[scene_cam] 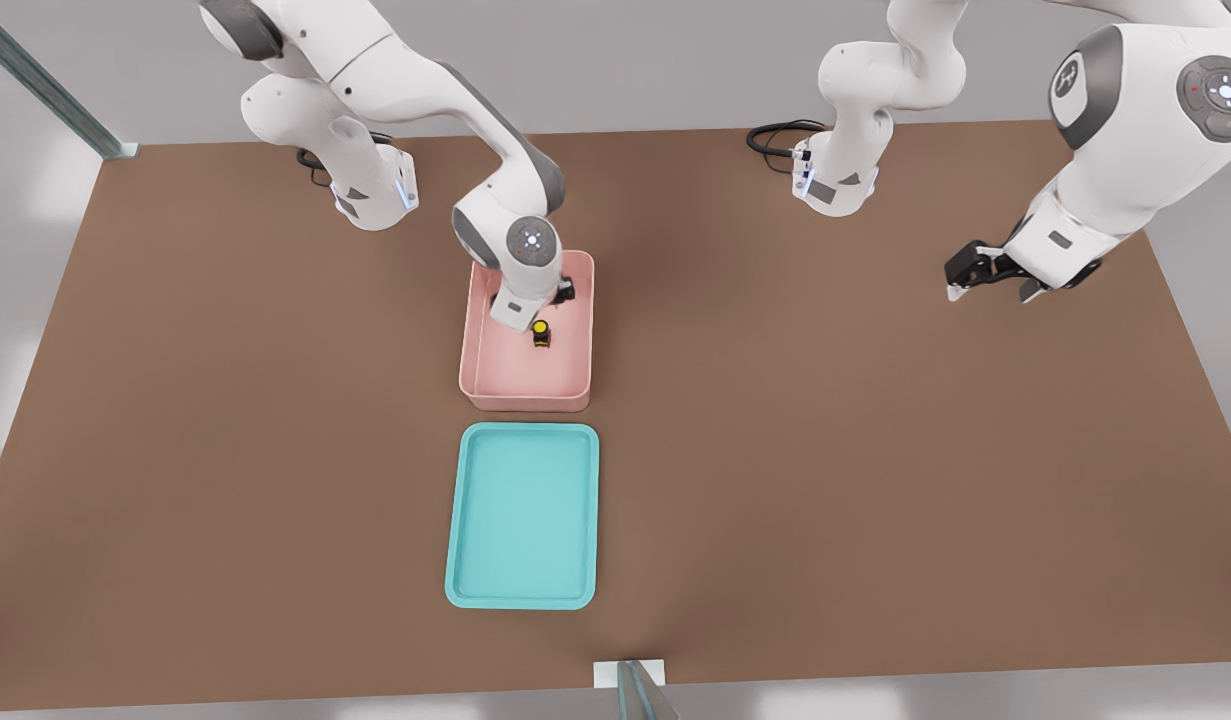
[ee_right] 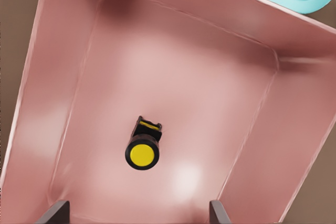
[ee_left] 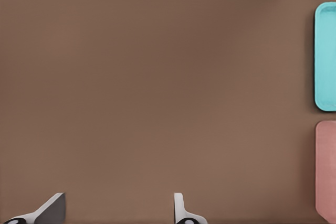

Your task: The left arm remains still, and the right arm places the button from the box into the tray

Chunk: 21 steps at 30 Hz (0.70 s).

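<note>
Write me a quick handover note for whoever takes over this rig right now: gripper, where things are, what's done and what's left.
Gripper: open, empty, hanging inside the pink box above the button.
Button: on the box floor, lying apart from the walls, ungrasped.
Tray: teal, on the table beside the box, on the side nearer the front camera, nothing in it.
Done: the approach over the box.
Left: centre on the button, descend, grasp, lift it clear of the box wall, carry it to the tray and release.
</note>
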Each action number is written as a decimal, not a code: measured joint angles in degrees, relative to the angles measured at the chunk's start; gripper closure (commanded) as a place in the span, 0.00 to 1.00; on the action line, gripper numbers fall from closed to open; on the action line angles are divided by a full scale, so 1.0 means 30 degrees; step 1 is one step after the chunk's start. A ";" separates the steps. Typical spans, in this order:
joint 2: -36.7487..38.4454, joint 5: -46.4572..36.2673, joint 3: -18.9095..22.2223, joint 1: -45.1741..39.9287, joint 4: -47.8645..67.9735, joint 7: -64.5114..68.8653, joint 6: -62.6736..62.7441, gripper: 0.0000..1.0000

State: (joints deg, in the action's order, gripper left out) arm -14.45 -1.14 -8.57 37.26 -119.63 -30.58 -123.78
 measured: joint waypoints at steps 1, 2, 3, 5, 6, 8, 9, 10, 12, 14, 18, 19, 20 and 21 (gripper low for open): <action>-0.0101 0.0027 0.0022 0.0247 -0.0553 -0.0675 -0.1131 0.01; -0.0139 0.0019 0.0012 0.0432 -0.1473 -0.1365 -0.2427 0.01; -0.0134 0.0034 0.0000 0.0592 -0.2257 -0.2030 -0.3620 0.01; -0.0065 0.0168 0.0057 0.0684 -0.3569 -0.3186 -0.5560 0.01; -0.0074 0.0238 0.0082 0.0665 -0.3954 -0.3699 -0.6381 0.01; -0.0177 0.0333 0.0203 0.0577 -0.4495 -0.4551 -0.7852 0.01; -0.0249 0.0362 0.0234 0.0520 -0.4619 -0.4930 -0.8477 0.01; -0.0406 0.0391 0.0262 0.0506 -0.4687 -0.5281 -0.9051 0.01; -0.0895 0.0444 0.0338 0.0405 -0.4871 -0.5847 -1.0122 0.01; -0.1177 0.0486 0.0376 0.0360 -0.5202 -0.6299 -1.1054 0.01; -0.1707 0.0521 0.0371 0.0349 -0.5612 -0.7011 -1.2606 0.01; -0.1776 0.0530 0.0333 0.0373 -0.5726 -0.7164 -1.2917 0.01; -0.1830 0.0539 0.0279 0.0410 -0.5793 -0.7307 -1.3183 0.01; -0.1875 0.0546 0.0252 0.0430 -0.5841 -0.7442 -1.3419 0.04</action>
State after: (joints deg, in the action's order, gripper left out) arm -20.07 0.50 -7.82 38.55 -137.15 -52.91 -164.04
